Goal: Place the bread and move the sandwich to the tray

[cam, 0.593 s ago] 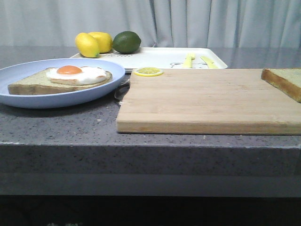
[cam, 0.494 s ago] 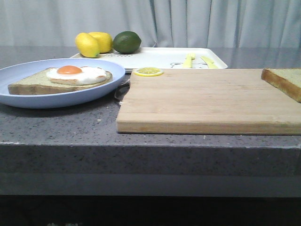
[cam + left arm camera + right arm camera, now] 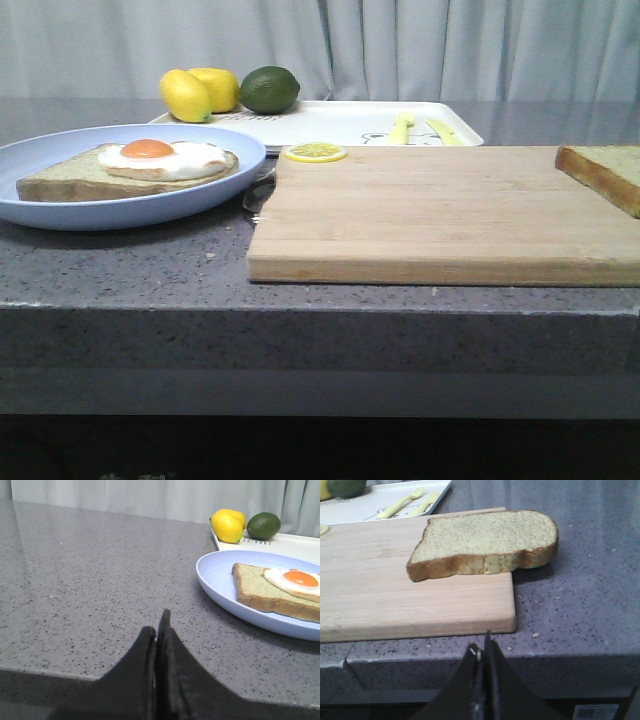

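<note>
Lemons (image 3: 200,92) and lime (image 3: 270,89) crowd tray (image 3: 340,125).

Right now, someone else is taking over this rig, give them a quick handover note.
Left gripper: shut, empty, low over the counter short of the plate.
Right gripper: shut, empty, at the counter edge in front of the bread.
Bread lies on the cutting board's right end, overhanging its edge.
Sandwich sits on the plate, left side.
Tray is behind the board, holding yellow cutlery.
Done: nothing. Left: bread onto sandwich, then sandwich to tray.
</note>
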Controlling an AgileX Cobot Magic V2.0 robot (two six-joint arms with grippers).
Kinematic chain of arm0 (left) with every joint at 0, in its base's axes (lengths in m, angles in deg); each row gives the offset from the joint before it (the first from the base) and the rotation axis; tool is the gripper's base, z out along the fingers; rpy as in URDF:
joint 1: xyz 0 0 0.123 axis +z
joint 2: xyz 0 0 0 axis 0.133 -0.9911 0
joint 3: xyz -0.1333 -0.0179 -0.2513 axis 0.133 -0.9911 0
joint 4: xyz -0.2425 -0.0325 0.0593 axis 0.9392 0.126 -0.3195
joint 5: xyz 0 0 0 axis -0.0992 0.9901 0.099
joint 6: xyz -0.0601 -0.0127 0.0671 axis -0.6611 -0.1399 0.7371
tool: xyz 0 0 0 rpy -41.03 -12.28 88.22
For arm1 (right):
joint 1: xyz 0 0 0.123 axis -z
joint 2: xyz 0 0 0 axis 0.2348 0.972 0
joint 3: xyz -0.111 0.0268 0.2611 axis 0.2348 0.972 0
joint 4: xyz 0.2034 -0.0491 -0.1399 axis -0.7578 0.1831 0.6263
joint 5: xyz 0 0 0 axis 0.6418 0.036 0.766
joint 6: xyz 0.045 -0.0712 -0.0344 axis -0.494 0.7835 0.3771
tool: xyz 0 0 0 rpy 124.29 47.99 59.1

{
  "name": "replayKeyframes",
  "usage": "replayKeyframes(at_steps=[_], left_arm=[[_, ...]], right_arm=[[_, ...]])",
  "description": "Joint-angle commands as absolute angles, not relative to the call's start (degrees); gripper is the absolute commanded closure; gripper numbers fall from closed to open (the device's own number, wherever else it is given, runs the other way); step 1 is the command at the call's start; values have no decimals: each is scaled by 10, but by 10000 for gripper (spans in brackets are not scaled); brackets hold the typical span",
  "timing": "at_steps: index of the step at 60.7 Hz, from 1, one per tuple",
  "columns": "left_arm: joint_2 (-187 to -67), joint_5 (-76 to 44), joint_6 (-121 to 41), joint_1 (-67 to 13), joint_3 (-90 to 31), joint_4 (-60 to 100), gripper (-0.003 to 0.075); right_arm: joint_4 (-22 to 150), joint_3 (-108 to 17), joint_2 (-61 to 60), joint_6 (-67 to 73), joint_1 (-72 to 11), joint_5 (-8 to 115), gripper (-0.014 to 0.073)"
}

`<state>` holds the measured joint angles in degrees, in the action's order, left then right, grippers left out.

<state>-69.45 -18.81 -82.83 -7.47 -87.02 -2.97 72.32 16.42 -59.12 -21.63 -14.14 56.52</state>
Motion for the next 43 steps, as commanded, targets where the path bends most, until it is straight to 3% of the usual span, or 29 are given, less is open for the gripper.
replayKeyframes(at_steps=[1, 43], left_arm=[[-682, -237, -833, -73, -871, -25, 741], [-682, -262, -832, -73, -871, -27, 741]], right_arm=[[728, 162, -602, -211, -139, 523, 656], [728, 162, -602, -211, -139, 475, 656]])
